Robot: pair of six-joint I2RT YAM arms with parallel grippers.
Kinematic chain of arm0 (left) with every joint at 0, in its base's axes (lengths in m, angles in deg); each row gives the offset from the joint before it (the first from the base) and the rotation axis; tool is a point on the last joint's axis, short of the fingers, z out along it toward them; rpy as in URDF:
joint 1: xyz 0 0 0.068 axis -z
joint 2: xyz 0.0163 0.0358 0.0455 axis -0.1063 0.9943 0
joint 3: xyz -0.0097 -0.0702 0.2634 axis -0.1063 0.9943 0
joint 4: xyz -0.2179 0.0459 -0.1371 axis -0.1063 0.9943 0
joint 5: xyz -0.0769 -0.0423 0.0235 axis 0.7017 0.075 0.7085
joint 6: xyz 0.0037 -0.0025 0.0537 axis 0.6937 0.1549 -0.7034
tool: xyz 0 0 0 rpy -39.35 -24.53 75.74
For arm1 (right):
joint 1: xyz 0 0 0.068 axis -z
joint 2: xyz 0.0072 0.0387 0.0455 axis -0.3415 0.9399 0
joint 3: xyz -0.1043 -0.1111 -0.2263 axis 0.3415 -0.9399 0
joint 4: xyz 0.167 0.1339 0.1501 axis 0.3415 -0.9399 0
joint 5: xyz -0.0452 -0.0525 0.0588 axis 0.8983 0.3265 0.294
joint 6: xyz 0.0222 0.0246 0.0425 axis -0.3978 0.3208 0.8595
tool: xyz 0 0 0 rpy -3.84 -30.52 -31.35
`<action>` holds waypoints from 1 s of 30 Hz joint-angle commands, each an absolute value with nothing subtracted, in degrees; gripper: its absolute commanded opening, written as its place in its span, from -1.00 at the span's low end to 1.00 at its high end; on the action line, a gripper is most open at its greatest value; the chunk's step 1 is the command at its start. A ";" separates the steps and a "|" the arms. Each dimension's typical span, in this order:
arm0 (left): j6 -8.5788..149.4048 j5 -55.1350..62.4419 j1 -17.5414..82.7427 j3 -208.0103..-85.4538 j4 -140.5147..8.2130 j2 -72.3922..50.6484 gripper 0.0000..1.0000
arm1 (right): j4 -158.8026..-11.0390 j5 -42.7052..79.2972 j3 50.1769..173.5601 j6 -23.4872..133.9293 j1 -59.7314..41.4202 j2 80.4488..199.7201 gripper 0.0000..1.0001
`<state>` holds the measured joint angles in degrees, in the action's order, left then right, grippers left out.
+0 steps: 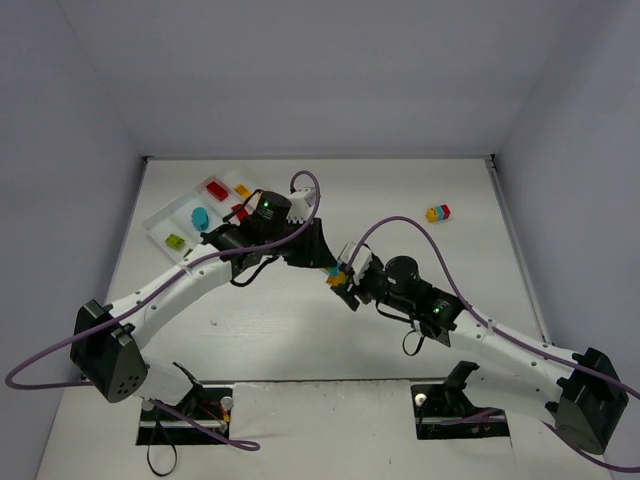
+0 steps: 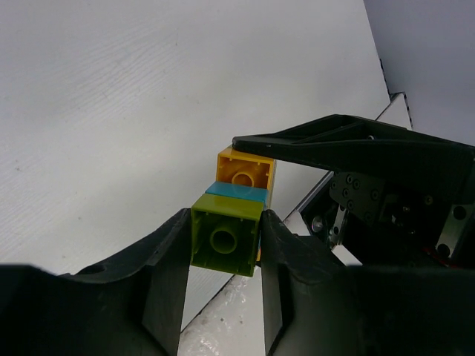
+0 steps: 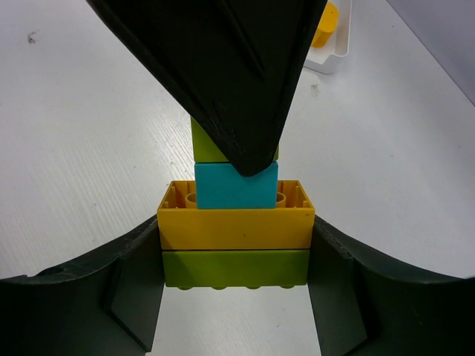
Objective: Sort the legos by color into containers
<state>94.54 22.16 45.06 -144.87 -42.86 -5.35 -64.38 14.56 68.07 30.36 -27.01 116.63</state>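
Two claws met on one cluster [image 1: 338, 272] of legos, held off the table [image 1: 300, 345] near its middle. From the left wrist camera I saw the left gripper [image 2: 225, 248] pinching the small lime brick [image 2: 226, 239] at the cluster's near end, one dark finger pressed against each side of it. Behind that brick sat a teal brick [image 2: 237, 193], then a yellow brick [image 2: 245, 172], with one finger of the other arm lying over the yellow one.

From the right wrist camera I saw the right gripper [image 3: 236, 248] clamped on the wide end of the same cluster. Its fingers touched both ends of the yellow brick, which was stacked on a wide lime brick [image 3: 236, 268]. The teal brick stood beyond them. The left arm's finger hid most of the small lime brick in that view.

The white tray [image 1: 160, 232] lay at the far left of the table, well apart from the cluster. I could make out at least five loose pieces in it: two red bricks [image 1: 216, 189], an orange-yellow brick [image 1: 242, 190], a round teal piece [image 1: 200, 216] and a lime piece [image 1: 176, 241], each color apparently in its own compartment. A second cluster [image 1: 437, 213] lay at the far right, untouched.
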 commanded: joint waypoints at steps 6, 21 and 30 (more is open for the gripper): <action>94.61 22.29 45.12 -146.72 -45.77 -6.65 -0.75 | -59.10 14.16 68.58 30.57 -27.31 115.69 -1.00; 90.39 24.48 44.25 -146.63 -45.24 -8.67 -0.79 | -59.19 13.55 68.23 30.83 -27.31 115.26 -1.00; 88.89 29.05 42.76 -146.02 -46.56 -8.41 -0.69 | -59.10 12.93 68.05 30.74 -27.31 114.64 -1.00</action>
